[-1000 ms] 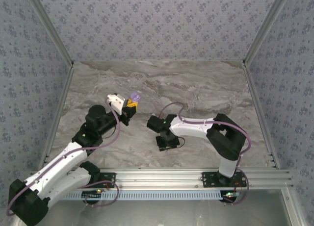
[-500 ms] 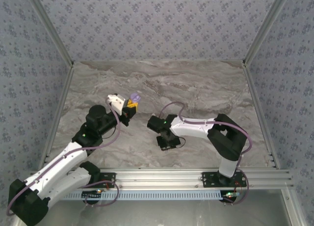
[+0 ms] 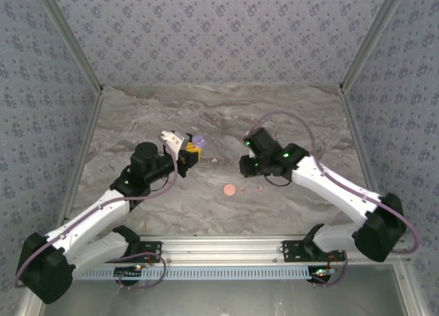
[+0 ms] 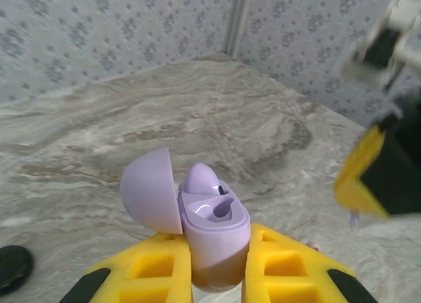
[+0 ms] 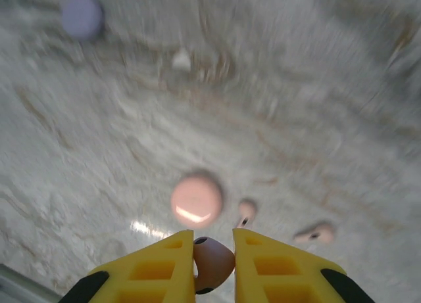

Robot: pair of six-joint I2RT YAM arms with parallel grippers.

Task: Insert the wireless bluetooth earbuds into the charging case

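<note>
My left gripper (image 4: 214, 242) is shut on a lilac charging case (image 4: 214, 240) and holds it upright above the table. Its lid (image 4: 148, 191) is swung open to the left. One lilac earbud (image 4: 200, 178) sits in the case, beside an empty socket (image 4: 222, 211). From above, the case (image 3: 197, 140) sits at my left gripper (image 3: 193, 149). My right gripper (image 5: 214, 242) is shut on a small mauve-looking earbud (image 5: 214, 263). It hovers (image 3: 245, 166) right of the case, above the table.
On the marble table below my right gripper lie a round pink case (image 3: 229, 190) and two pink earbuds (image 3: 243, 190) (image 3: 258, 189). A black case (image 4: 10, 267) lies at the lower left of the left wrist view. Patterned walls close in three sides.
My right gripper closed on the earbud, then rose away from the near centre of the table towards the case, uncovering the pink case and earbuds. My left arm carried the case slightly right.
</note>
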